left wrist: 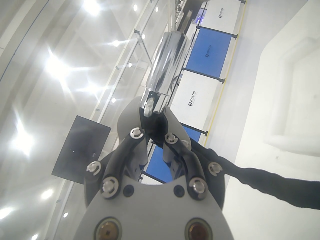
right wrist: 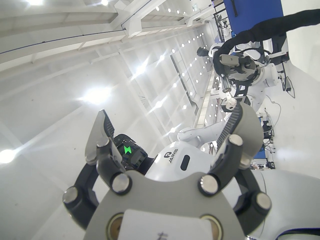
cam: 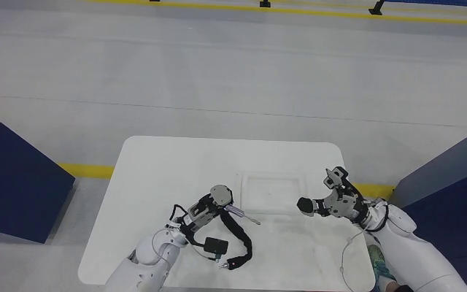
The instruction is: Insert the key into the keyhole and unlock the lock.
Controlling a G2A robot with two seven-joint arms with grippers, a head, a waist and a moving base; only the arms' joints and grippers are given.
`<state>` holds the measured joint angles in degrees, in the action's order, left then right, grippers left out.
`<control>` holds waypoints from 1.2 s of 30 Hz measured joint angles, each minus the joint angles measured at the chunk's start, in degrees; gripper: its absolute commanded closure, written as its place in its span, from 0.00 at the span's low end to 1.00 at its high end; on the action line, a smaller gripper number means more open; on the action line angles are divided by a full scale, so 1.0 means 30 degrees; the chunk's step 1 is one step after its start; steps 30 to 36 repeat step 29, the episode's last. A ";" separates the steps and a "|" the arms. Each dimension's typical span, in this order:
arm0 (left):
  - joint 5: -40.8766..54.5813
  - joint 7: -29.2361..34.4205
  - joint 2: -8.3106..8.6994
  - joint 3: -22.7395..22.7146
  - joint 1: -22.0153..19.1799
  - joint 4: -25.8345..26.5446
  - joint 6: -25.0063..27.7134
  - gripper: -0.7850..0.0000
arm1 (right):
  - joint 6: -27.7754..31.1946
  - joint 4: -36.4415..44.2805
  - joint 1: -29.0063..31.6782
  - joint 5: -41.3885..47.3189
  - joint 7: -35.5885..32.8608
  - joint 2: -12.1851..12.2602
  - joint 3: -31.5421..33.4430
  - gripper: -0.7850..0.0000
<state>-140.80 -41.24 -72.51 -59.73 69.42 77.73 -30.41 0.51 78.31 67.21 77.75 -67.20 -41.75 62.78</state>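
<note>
table (cam: pixel 146 168): a white top with rounded corners is seen from above in the lower middle of the frame, with grey floor beyond its far edge.
blue panels (cam: pixel 25 186): one stands off the table's left edge at the frame's left, and another stands at the frame's right, close to the right corner.
tray (cam: pixel 273 174): a shallow rectangular outline is seen right of the table's centre, between the two grippers.
left gripper (cam: pixel 221 197) (left wrist: pixel 153 116): it is placed at lower centre, well in from the near edge, and is clamped on the lock.
lock (cam: pixel 232 210) (left wrist: pixel 167 63): a chrome cylinder is held out toward the right of the frame.
black cable (cam: pixel 241 237) (left wrist: pixel 270 181): it is looped below the lock, toward the table's near edge.
key (cam: pixel 249 217) (left wrist: pixel 188 17): its blade is seen meeting the cylinder's far end; how deep it sits cannot be told.
right gripper (cam: pixel 319 190) (right wrist: pixel 170 116): its fingers are spread wide with nothing held; it is placed right of the tray, near the right edge and well apart from the key.
open room: white tabletop is seen between the key and the right gripper.
view differences: the clamped jaws are seen closely from the left wrist; from the right wrist, the left gripper (right wrist: pixel 236 67) is seen farther off, with lock (right wrist: pixel 226 83) and key (right wrist: pixel 230 103) pointing toward the camera.
</note>
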 measured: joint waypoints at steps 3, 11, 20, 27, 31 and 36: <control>-0.0034 0.0108 0.0076 -0.0348 0.0089 0.0231 0.0121 1.00 | -0.0088 0.0057 0.0165 -0.0013 0.0096 -0.0088 0.0225 0.00; -0.0491 0.0559 0.0212 -0.0871 0.0475 0.0930 0.0296 1.00 | -0.0327 0.0026 0.0294 0.0092 0.0171 -0.0200 0.0416 0.00; -0.0485 0.0551 0.0210 -0.0866 0.0470 0.0921 0.0291 1.00 | -0.0325 0.0027 0.0294 0.0092 0.0170 -0.0199 0.0414 0.00; -0.0485 0.0551 0.0210 -0.0866 0.0470 0.0921 0.0291 1.00 | -0.0325 0.0027 0.0294 0.0092 0.0170 -0.0199 0.0414 0.00; -0.0485 0.0551 0.0210 -0.0866 0.0470 0.0921 0.0291 1.00 | -0.0325 0.0027 0.0294 0.0092 0.0170 -0.0199 0.0414 0.00; -0.0485 0.0551 0.0210 -0.0866 0.0470 0.0921 0.0291 1.00 | -0.0325 0.0027 0.0294 0.0092 0.0170 -0.0199 0.0414 0.00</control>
